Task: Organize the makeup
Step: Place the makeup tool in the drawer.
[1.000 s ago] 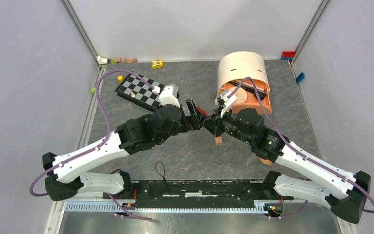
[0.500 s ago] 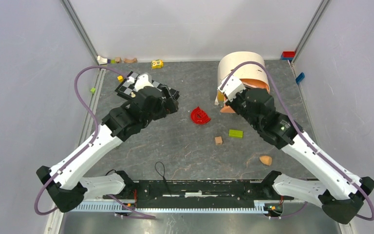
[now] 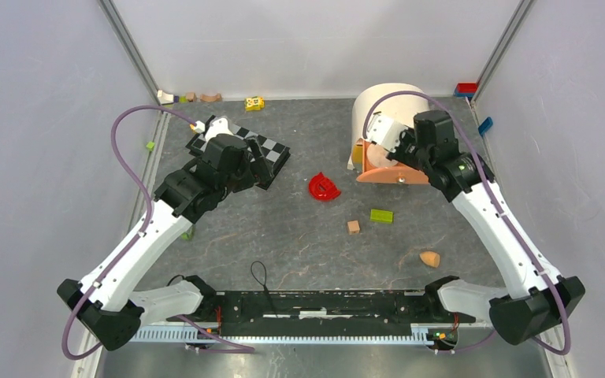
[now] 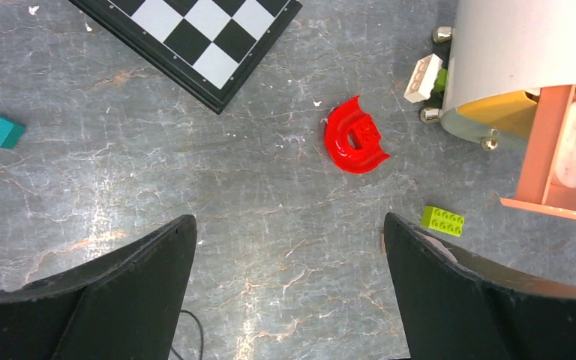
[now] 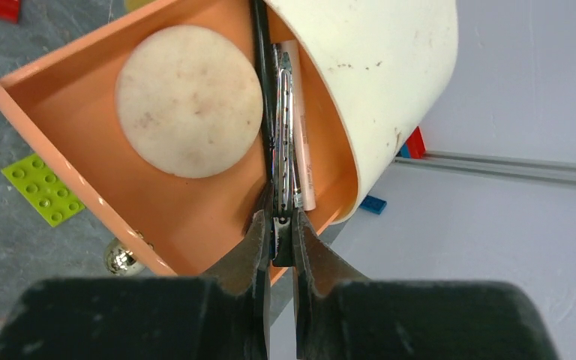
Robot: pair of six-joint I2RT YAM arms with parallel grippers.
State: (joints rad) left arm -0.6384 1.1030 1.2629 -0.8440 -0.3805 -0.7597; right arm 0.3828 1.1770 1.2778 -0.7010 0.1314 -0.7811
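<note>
Grey stone-patterned bench (image 3: 283, 236) is seen from above, walled on three sides. At its far right, a white drum-shaped organiser (image 5: 390, 67) stands with its peach drawer (image 3: 394, 178) pulled out toward the middle. The left gripper (image 4: 289, 220) is held wide open and empty over bare bench, near a checkered board (image 4: 195, 30) and a red curved piece (image 4: 355, 137), leaving the drawer side free. The right gripper (image 5: 281, 225) is closed on a slim silver metal tool, seen inside the drawer against the drum's wall, apparently to be slotted between a black handle (image 5: 262, 90) and a pink stick (image 5: 304, 150). A white round pad (image 5: 189, 101) fills the drawer's open half. An orange sponge (image 3: 430, 258) lies well apart, nearer the front edge.
</note>
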